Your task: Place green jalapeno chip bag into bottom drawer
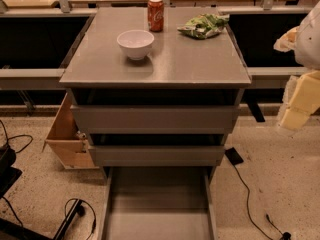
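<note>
The green jalapeno chip bag [204, 25] lies on the grey cabinet top [165, 64], at its back right. The bottom drawer [157, 209] is pulled out toward me, and its flat grey floor shows nothing on it. The two grey drawers above it [155, 119] are pushed in. My gripper [299, 101] hangs at the right edge of the view, off to the right of the cabinet and above the level of the bag. It touches nothing that I can see.
A white bowl [135, 43] and a red soda can [155, 14] stand on the cabinet top, left of the bag. A tan wooden box [67, 136] leans at the cabinet's lower left. Black cables [250, 194] run over the speckled floor on both sides.
</note>
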